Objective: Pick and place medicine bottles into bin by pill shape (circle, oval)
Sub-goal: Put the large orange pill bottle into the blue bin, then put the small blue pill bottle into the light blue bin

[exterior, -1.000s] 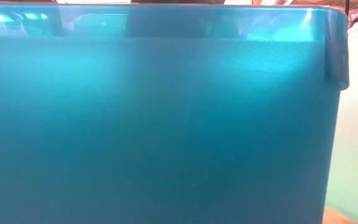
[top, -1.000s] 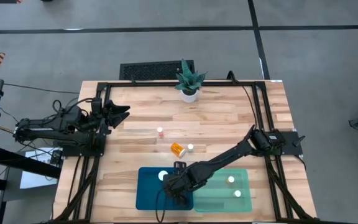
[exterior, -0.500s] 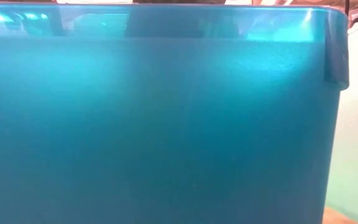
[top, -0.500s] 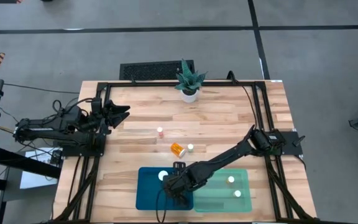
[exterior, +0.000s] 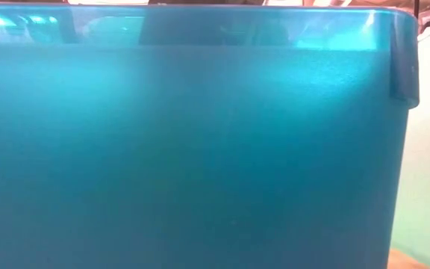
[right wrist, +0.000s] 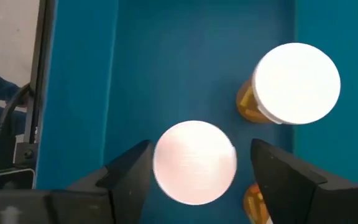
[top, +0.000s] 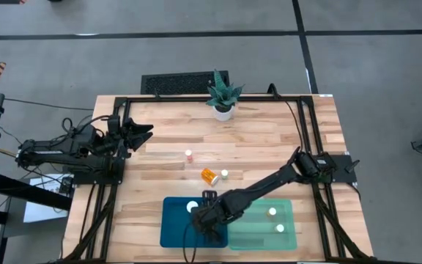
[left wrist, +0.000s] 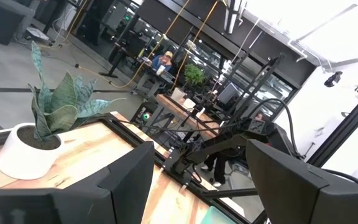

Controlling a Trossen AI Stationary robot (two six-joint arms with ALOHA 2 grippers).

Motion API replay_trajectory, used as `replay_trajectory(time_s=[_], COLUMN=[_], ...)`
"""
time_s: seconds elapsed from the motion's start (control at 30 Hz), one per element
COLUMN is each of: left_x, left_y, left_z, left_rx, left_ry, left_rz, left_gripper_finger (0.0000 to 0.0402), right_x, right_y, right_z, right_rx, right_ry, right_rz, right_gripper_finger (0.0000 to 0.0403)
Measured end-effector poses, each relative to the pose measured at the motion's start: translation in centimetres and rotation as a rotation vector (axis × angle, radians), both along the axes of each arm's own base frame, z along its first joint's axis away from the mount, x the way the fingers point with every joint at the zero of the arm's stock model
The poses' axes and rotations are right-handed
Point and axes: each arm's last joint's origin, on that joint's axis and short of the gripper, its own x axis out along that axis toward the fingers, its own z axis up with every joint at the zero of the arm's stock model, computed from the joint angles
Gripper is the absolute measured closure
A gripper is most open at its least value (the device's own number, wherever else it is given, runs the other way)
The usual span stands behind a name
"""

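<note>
My right gripper (right wrist: 194, 163) is low inside the blue bin (right wrist: 166, 62), and its two fingers (right wrist: 126, 177) stand open. Between them sits a bottle (right wrist: 195, 162), seen from above as a round white cap. A thin gap shows on each side of the cap, so I do not touch it. A second bottle (right wrist: 294, 84) stands upright near it, close to the bin wall, and a bit of amber from a third (right wrist: 253, 202) shows beside one finger.

From above, my gripper (top: 209, 224) is near the wall that the blue bin shares with the green bin (top: 288, 238), so there is little room on that side. The other half of the blue bin has more free floor, with one white cap (top: 192, 207) there.

In the green bin I count two caps (top: 272, 213). On the table (top: 269, 147) three bottles remain: one lying on its side (top: 209, 175) and two small upright ones (top: 189, 155).

My left gripper (top: 143, 132) waits open at the table's left edge.
</note>
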Motion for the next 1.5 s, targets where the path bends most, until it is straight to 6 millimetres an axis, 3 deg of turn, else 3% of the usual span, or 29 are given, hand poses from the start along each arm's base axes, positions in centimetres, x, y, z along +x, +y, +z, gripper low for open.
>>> replay_trajectory(time_s=[0.2, 0.37, 0.53, 0.67, 0.77, 0.93, 1.07, 1.3, 1.43, 1.5], left_x=[0.0, 0.0, 0.0, 0.0, 0.0, 0.0, 0.0, 0.0, 0.0, 0.0], left_y=[0.0, 0.0, 0.0, 0.0, 0.0, 0.0, 0.0, 0.0, 0.0, 0.0], left_z=[0.0, 0.0, 0.1, 0.1, 0.1, 0.1, 0.0, 0.0, 0.0, 0.0], left_rx=[0.0, 0.0, 0.0, -0.001, -0.002, 0.001, 0.006, 0.007, 0.006, 0.006], left_ry=[0.0, -0.001, -0.008, -0.009, -0.009, -0.005, 0.003, 0.004, 0.004, 0.004], left_rz=[0.0, 0.0, 0.0, 0.0, 0.0, 0.0, 0.001, 0.003, 0.011, 0.012], left_gripper_finger=[0.0154, 0.0154, 0.0154, 0.0154, 0.0154, 0.0154, 0.0154, 0.0154, 0.0154, 0.0154], right_x=[-0.1, -0.3, -1.9, -4.0, -5.3, -6.7, -7.6, -7.7, -7.5, -7.8], right_y=[-0.2, -1.3, -5.0, -8.9, -11.6, -14.3, -15.5, -16.6, -16.8, -16.9], right_z=[0.6, 5.4, 10.4, 13.0, 13.7, 12.1, 9.0, 3.0, 0.6, 0.3], right_rx=[0.012, 0.03, -0.044, -0.128, -0.172, -0.22, -0.196, -0.137, -0.112, -0.122], right_ry=[-0.009, -0.067, -0.076, -0.007, 0.068, 0.16, 0.179, 0.135, 0.126, 0.148], right_rz=[-0.015, -0.024, -0.095, -0.184, -0.231, -0.23, -0.214, -0.193, -0.178, -0.16], right_gripper_finger=[0.0098, 0.0097, 0.0097, 0.0097, 0.0097, 0.0097, 0.0097, 0.0097, 0.0097, 0.0097])
